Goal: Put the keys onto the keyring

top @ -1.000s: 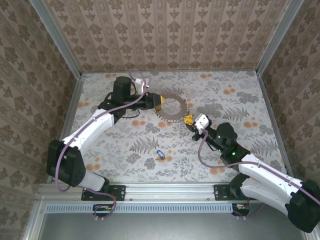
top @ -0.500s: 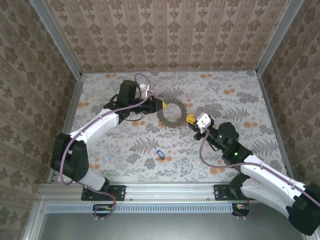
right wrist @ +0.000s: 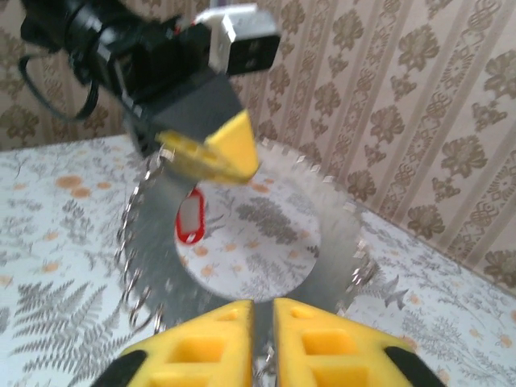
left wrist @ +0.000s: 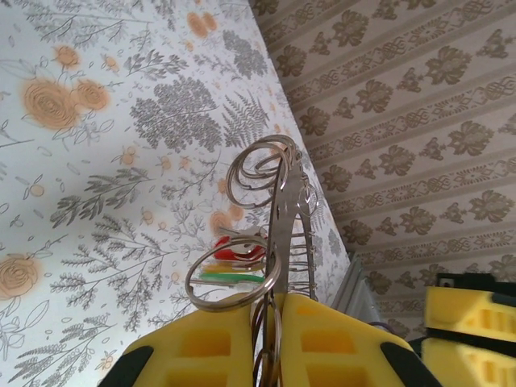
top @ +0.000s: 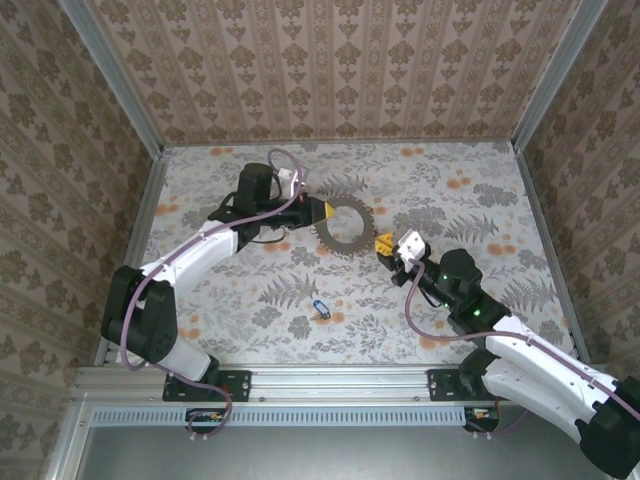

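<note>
The keyring (top: 335,239), a grey saw-toothed ring, is held off the table at mid-back. My left gripper (top: 322,210) is shut on its left rim; in the left wrist view the yellow fingers (left wrist: 201,339) pinch the keyring (left wrist: 278,185) edge-on among split rings. A red-tagged key (left wrist: 235,247) hangs on it. My right gripper (top: 384,243) is at the ring's lower right rim. Its fingers (right wrist: 205,339) stand a narrow gap apart in front of the keyring's band (right wrist: 326,242); whether they pinch it is unclear. A blue-tagged key (top: 319,308) lies loose on the table.
Patterned walls (top: 330,70) close in the back and both sides of the flowered table (top: 470,200). A metal rail (top: 330,385) runs along the near edge by the arm bases. The red tag (right wrist: 189,218) shows through the ring.
The left gripper closed on the keyring and lowered it slightly. The right gripper's fingers have parted a little and it has shifted slightly to the right.
</note>
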Controlling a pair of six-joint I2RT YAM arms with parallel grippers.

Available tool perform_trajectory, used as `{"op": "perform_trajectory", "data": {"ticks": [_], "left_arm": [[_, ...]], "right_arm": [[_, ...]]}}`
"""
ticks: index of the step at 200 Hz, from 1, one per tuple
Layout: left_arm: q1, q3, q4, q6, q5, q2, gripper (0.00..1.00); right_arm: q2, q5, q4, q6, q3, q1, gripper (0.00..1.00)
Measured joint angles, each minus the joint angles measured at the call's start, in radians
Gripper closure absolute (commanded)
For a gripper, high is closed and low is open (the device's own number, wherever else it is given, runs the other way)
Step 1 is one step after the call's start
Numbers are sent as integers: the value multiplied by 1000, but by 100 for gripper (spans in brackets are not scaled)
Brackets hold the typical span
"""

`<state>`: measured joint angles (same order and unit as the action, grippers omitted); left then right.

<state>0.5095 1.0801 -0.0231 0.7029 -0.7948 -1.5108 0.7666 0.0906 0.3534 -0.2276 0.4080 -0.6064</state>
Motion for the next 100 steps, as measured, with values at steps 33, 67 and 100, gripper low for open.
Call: {"op": "perform_trajectory", "data": {"ticks": [33,67,100], "left_arm": [[1,2,0,-70,-43,76,100],[9,32,34,-174,-78,154,100],[20,80,72,-260,-105,194,100]], "right_arm": [[-74,32,3,-9,-77,0,79],[-175,104,-7,-84,-103,0,85],[-205,179,-20,-188,-102,-14,84]]}}
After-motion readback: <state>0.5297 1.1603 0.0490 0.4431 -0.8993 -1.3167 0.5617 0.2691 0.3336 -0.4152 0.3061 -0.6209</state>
